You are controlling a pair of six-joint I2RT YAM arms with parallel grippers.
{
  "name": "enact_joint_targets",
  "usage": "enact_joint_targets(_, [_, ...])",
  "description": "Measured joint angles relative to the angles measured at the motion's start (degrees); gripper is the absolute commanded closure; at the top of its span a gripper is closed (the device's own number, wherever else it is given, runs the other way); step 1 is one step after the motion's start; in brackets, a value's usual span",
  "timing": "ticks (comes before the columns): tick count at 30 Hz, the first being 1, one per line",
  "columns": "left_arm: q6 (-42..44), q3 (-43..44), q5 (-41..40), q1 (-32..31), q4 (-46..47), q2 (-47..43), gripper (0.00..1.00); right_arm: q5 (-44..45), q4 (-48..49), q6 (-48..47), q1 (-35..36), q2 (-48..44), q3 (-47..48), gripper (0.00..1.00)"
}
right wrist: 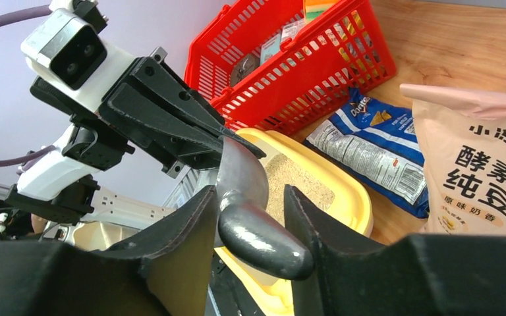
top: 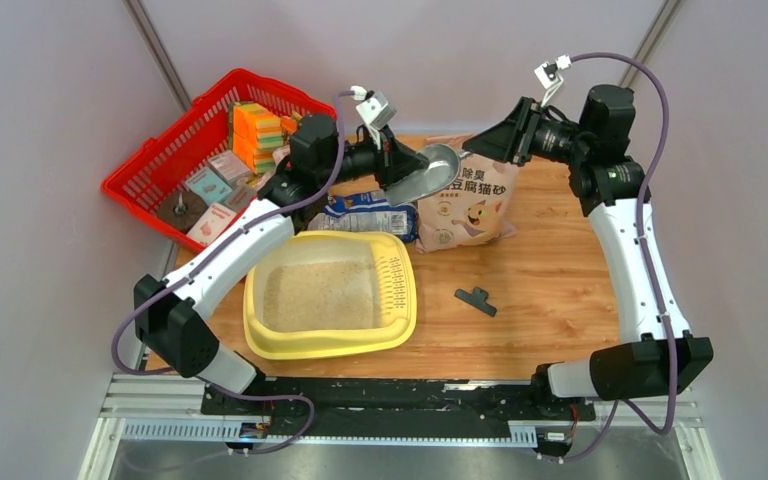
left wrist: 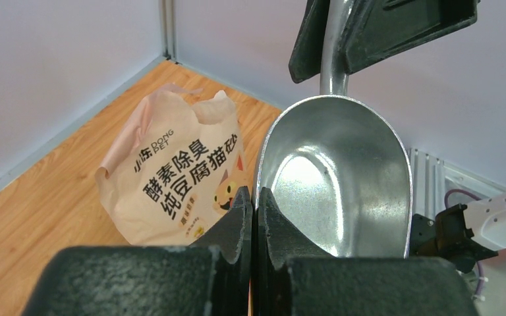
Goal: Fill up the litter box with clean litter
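Both arms are up at the back of the desk (top: 550, 270) and they meet on one thing: the metal scoop (left wrist: 336, 178). The left gripper (left wrist: 253, 217) has its fingers pressed together on the scoop's side rim, a thin pinch on bare steel. The right gripper (right wrist: 250, 197) straddles the handle, one finger on each side, but I cannot tell whether it is clamped or only around it. The bowl is shiny and empty.

Down in the lower middle of the overhead view sits the litter box (top: 330, 345), with a pale layer of clean litter (top: 320, 295) already across its floor. The tan litter bag (left wrist: 171, 178) stands just behind it, right under the scoop, its top crumpled.

This looks like a handover, and that is where it could go wrong. If the left lets go before the right has a firm hold, the scoop drops onto the bag or the blue-and-white bag (right wrist: 375, 148). The rim pinch could also slip, since smooth metal gives little purchase. And if both clamp and pull apart, the two arms strain against each other.
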Motion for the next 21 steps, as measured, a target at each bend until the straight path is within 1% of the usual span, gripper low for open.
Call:
enact_joint_targets(1, [0.3, 0.0, -0.2, 0.0, 0.0, 0.0, 1.00, 0.1, 0.3, 0.0, 0.0, 0.0, -0.2, 0.59])
enact_joint_targets(3, [1.1, 0.0, -0.4, -0.1, 0.0, 0.0, 1.00, 0.2, 0.7, 0.0, 0.0, 0.0, -0.8, 0.65])
enact_joint_targets(4, [1.4, 0.0, -0.5, -0.2, -0.1, 0.0, 1.00, 0.2, 0.7, 0.0, 0.0, 0.0, -0.9, 0.70])
enact_joint_targets(5, [1.8, 0.1, -0.7, -0.2, -0.1, 0.1, 1.00, 0.1, 0.9, 0.4, 0.0, 0.0, -1.2, 0.80])
enact_joint_targets(6, [2.3, 0.2, -0.9, -0.2, -0.2, 0.2, 0.98, -0.5, 1.0, 1.1, 0.0, 0.0, -1.4, 0.84])
enact_joint_targets(7, [3.2, 0.2, -1.1, -0.3, -0.3, 0.3, 0.85, -1.6, 1.1, 2.3, 0.1, 0.0, -1.4, 0.87])
enact_joint_targets(8, [4.0, 0.2, -1.1, -0.4, -0.4, 0.7, 0.78, -2.7, 1.4, 2.9, 0.2, 0.0, -1.4, 0.93])
enact_joint_targets(9, [4.6, 0.3, -1.1, -0.5, -0.4, 1.1, 0.72, -2.7, 1.4, 2.5, 0.3, -0.1, -1.4, 0.96])
enact_joint_targets(10, [4.6, 0.5, -1.3, -0.5, -0.7, 1.4, 0.61, -2.4, 1.4, 1.6, 0.3, -0.1, -1.4, 0.99])
enact_joint_targets(13, [5.7, 0.8, -1.9, -0.7, -0.9, 1.7, 0.54, -2.1, 1.4, -0.2, 0.4, 0.2, -1.4, 1.00])
enact_joint_targets(17, [7.3, 1.2, -2.3, -0.8, -1.9, 1.7, 0.50, -1.7, 1.0, -2.3, 0.2, 0.3, -1.2, 1.00])
enact_joint_targets(19, [8.8, 1.7, -2.5, -0.8, -2.5, 1.7, 0.48, -1.2, -0.5, -3.6, -0.4, 1.1, 0.6, 1.00])
enact_joint_targets(21, [11.0, 2.6, -2.9, -0.8, -3.6, 1.6, 0.47, 0.1, -2.6, -4.7, -1.9, 2.6, 4.5, 1.00])
